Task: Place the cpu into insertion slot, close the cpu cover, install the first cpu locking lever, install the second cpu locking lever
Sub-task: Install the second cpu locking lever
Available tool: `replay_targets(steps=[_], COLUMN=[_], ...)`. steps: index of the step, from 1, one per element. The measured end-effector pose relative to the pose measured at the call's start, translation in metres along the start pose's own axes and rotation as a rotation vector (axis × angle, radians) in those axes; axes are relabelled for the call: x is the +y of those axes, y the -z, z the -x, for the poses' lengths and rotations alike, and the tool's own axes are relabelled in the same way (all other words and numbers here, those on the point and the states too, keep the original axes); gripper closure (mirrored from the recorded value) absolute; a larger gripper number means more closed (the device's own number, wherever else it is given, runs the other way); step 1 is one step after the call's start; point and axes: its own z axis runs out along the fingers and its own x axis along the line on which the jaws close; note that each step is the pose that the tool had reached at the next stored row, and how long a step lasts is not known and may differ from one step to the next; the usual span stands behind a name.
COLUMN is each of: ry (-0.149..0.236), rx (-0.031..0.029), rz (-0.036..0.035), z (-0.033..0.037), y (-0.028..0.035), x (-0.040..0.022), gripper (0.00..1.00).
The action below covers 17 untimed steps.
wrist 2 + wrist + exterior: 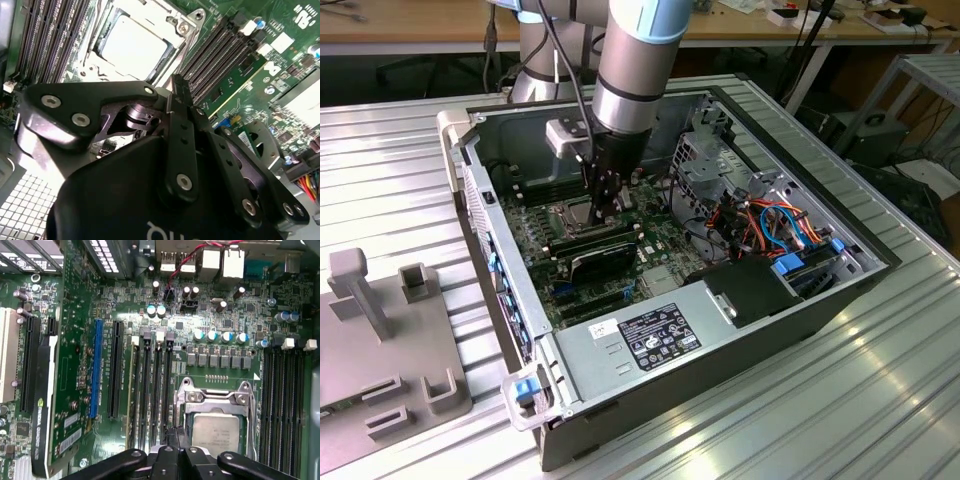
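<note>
Black claw (605,200) hangs low inside the open computer case (720,320), just above the green circuit board (545,235); its fingers look drawn together with nothing between them. In both wrist views the claw's linkage sits just beside the socket.

Across the exterior view from its left: grey plastic fixture block (380,340) on the ribbed metal table (840,400), well apart from the case; then the case wall; then the board.

The dull silver square cpu (216,432) lies flat in the black-framed insertion slot (189,432). The thin silver metal cpu cover (215,396) frames the chip, lying down around it; the chip's top shows through the square cut-out. Same seen in the second wrist view: cpu (132,47), cover (177,25).

Long narrow black memory slots (282,400) flank the socket on both sides. Whether the levers are latched, I cannot tell.
</note>
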Motion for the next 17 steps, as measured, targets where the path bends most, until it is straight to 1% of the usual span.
replay_targets(steps=[3,5,6,7,10,17], ry=[0.000,0.000,-0.001,-0.001,-0.001,-0.001], rx=[-0.0002,-0.0001,-0.0002,-0.0002,-0.0003,-0.0003], rz=[-0.0001,-0.0001,-0.0001,0.0000,0.0000,-0.0001], z=[0.0003,0.0007,0.0011,0.0013,0.0014,0.0015], y=[-0.0011,-0.0042,-0.0068,-0.0094,-0.0100,-0.0104], x=[0.0035,0.0124,0.0191,0.0236,0.0251,0.0259], gripper=[0.89,0.89,0.89,0.89,0.89,0.89])
